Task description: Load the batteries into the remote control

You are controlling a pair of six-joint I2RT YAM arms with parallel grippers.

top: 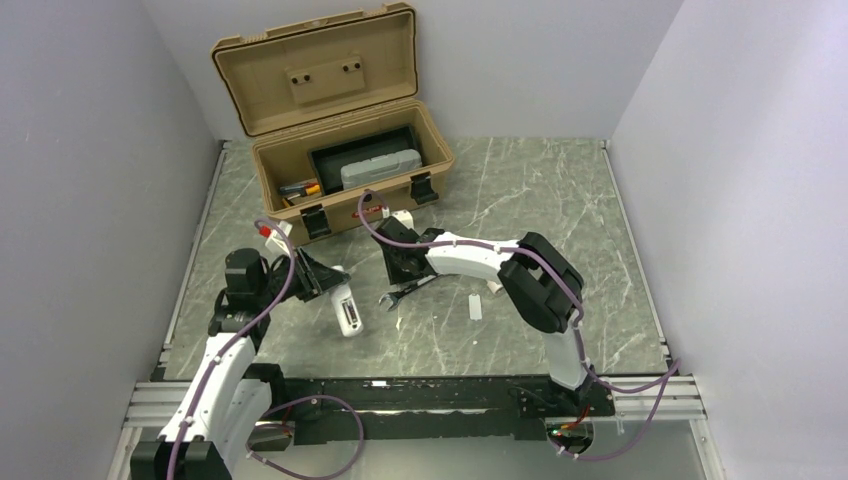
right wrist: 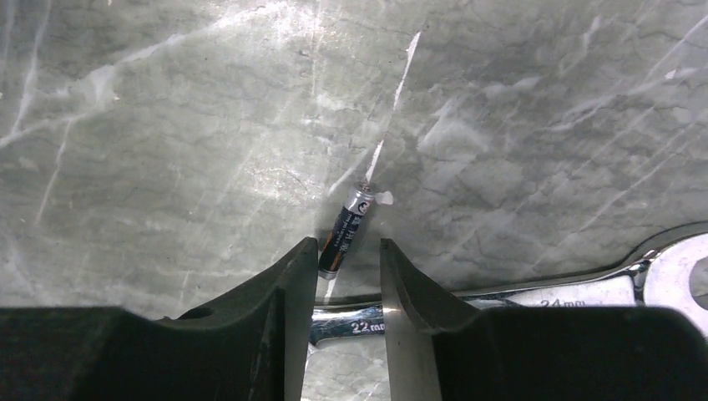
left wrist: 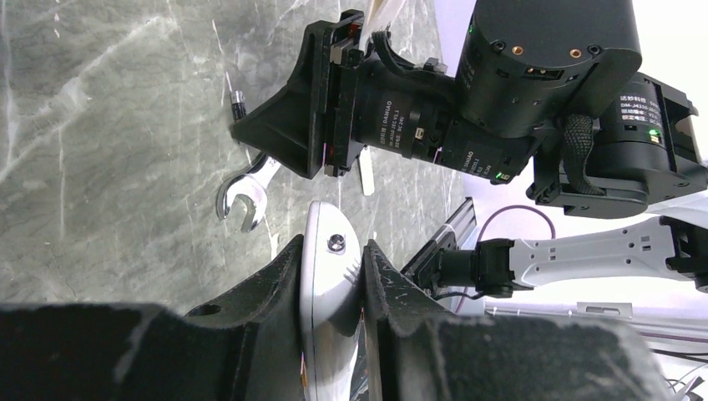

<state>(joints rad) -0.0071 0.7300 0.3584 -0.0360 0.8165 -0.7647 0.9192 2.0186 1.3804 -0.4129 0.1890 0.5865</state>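
Since loading presumably needs a steady target, the left gripper [left wrist: 331,247] is clamped on the remote control [left wrist: 327,284], left of the wrench [left wrist: 246,188]; the right gripper [right wrist: 346,251] hangs spread astride a battery [right wrist: 345,227] lying on the table [right wrist: 167,125], apparently ready to pinch it.

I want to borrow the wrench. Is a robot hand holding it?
No, the wrench lies on the table beneath the open right gripper, which straddles a battery.
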